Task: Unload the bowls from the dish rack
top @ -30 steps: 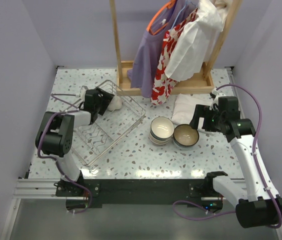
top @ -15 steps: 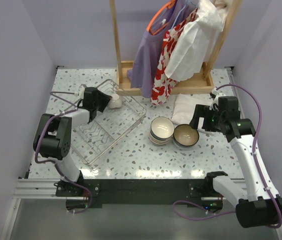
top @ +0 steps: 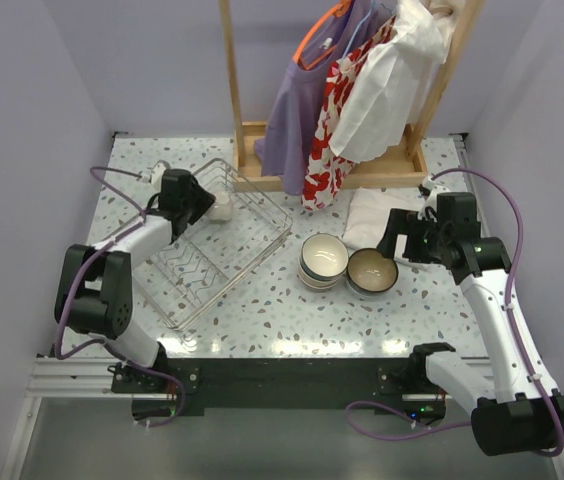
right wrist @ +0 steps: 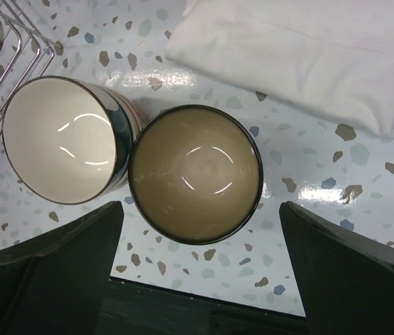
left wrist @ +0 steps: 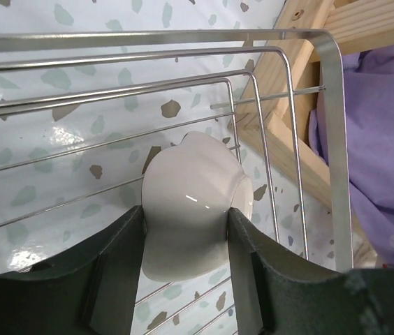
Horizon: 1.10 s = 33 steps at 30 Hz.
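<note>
The silver wire dish rack (top: pixel 224 256) lies left of centre on the table. At its far end my left gripper (top: pixel 200 204) is shut on a small white bowl (top: pixel 221 207). In the left wrist view both fingers press the sides of this bowl (left wrist: pixel 191 199), with the rack wires (left wrist: pixel 326 105) behind it. A stack of bowls (top: pixel 323 259), the top one with a teal band (right wrist: pixel 61 139), stands right of the rack beside a beige bowl (top: pixel 372 271). My right gripper (top: pixel 394 242) hangs open over the beige bowl (right wrist: pixel 195 171), holding nothing.
A wooden clothes stand (top: pixel 252 150) hung with garments stands at the back, close behind the rack's far corner. A folded white cloth (top: pixel 372 215) lies behind the beige bowl. Purple walls close in both sides.
My left gripper's jaws have closed onto the white bowl, and the left arm has swung its elbow outward to the left. The right arm has not moved.
</note>
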Tool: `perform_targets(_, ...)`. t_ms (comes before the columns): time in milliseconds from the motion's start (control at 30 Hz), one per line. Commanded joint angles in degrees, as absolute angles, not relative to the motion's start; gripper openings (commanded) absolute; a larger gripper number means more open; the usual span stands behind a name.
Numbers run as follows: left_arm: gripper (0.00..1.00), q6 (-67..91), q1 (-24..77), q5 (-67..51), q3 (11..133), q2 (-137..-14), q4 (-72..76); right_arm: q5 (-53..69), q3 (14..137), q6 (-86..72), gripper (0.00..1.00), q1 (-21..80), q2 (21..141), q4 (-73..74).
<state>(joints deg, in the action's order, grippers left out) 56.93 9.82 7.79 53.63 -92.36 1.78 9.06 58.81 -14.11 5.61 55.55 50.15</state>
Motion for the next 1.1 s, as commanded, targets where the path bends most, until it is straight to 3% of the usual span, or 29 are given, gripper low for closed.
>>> perform_targets(0,0.08,46.16,9.67,10.99,58.44,-87.46,0.09,12.12,61.52,-14.5,0.98,5.71,55.72,48.25)
perform_targets(333,0.06,21.03,11.77,12.04,60.64,-78.15,-5.88,13.53,67.06,-16.34,0.98,7.21,57.13,49.39)
perform_targets(567,0.06,1.61,23.27,20.03,58.54,-72.69,-7.56,16.09,69.78,-21.08,0.98,12.29,59.32,47.46)
perform_targets(833,0.07,-8.96,33.82,24.52,53.79,-64.79,-5.71,14.41,72.33,-27.5,0.98,22.14,64.94,42.37)
perform_targets(1067,0.09,-18.53,43.15,24.52,48.43,-59.86,-5.1,15.12,81.72,-31.02,0.98,26.62,76.71,42.28)
